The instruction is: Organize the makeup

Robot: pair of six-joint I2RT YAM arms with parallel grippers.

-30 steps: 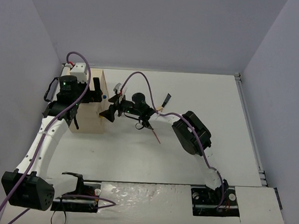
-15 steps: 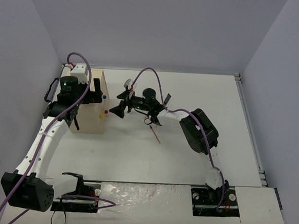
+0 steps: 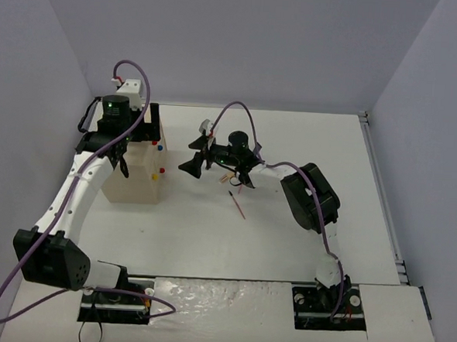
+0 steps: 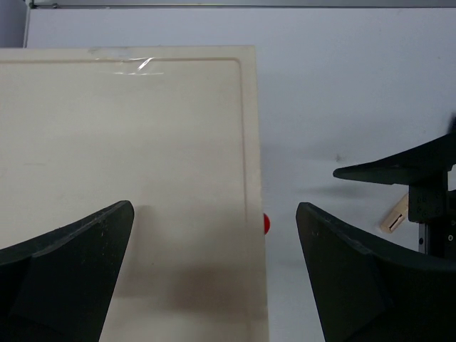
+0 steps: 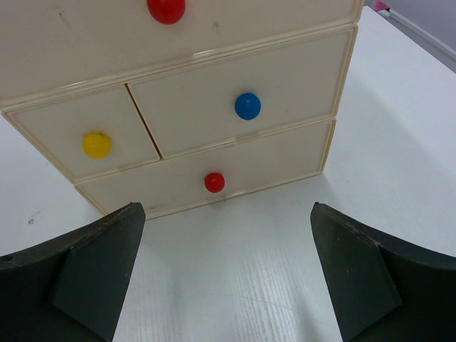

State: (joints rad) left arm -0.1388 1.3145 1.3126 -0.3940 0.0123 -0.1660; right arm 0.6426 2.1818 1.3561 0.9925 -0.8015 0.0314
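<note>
A thin red pencil [image 3: 238, 205] lies on the white table just in front of my right arm. A short beige wooden piece [image 4: 394, 214], perhaps a brush handle, lies under the right wrist and also shows in the top view [image 3: 228, 179]. An eyelash curler and a second thin pink stick also show by the right wrist. My right gripper [image 3: 189, 156] is open and empty, a short way off the front of the beige box [image 5: 235, 85], pointing at the lowest drawer's red knob [image 5: 214, 182]. My left gripper [image 4: 214, 214] is open and empty above the box top [image 4: 128, 142]; in the top view it is over the box's far end [image 3: 141, 133].
The beige wooden box [image 3: 139, 177] stands at the left by the wall, all drawers shut. Its front carries a blue knob [image 5: 247, 105], a yellow knob [image 5: 96, 144] and an upper red knob [image 5: 166, 8]. Walls enclose the table on three sides.
My right gripper has drawn back to the right, away from the box front, uncovering the knobs. My left gripper has shifted toward the far end of the box top.
</note>
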